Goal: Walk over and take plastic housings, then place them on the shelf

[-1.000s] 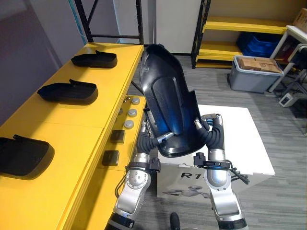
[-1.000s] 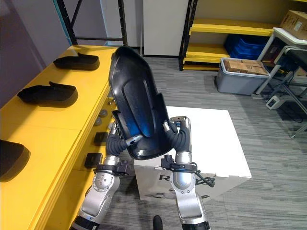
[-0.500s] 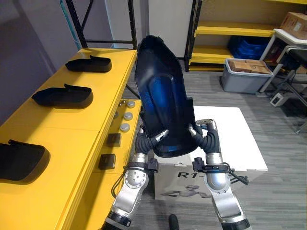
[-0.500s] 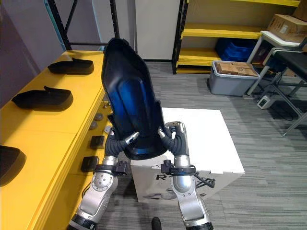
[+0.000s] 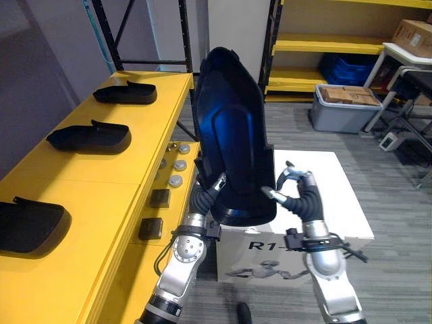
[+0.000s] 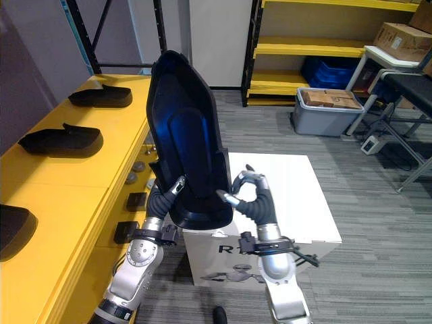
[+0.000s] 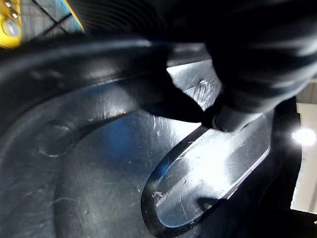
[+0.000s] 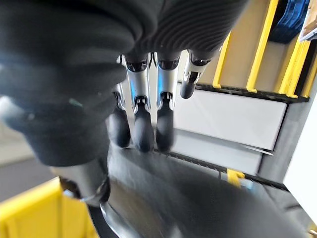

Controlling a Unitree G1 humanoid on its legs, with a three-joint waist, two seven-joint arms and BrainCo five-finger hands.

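Right hand (image 5: 295, 192) has let go of the housing (image 5: 231, 135), fingers relaxed beside its lower edge. Left hand (image 5: 210, 192) clasps it upright over a white box (image 5: 337, 202), by the shelf's (image 5: 135, 175) edge.

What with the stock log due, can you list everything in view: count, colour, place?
held housing: one, glossy black, upright in front of the robot
shelf housings: three, black, along the yellow shelf
box: one, white, on the floor below it
bin: one, grey, holding a brown carton, by the rear rack
crates: count unclear, blue, on that rack
left robot hand: silver, gripping the held housing's lower left
right robot hand: silver, open at its lower right
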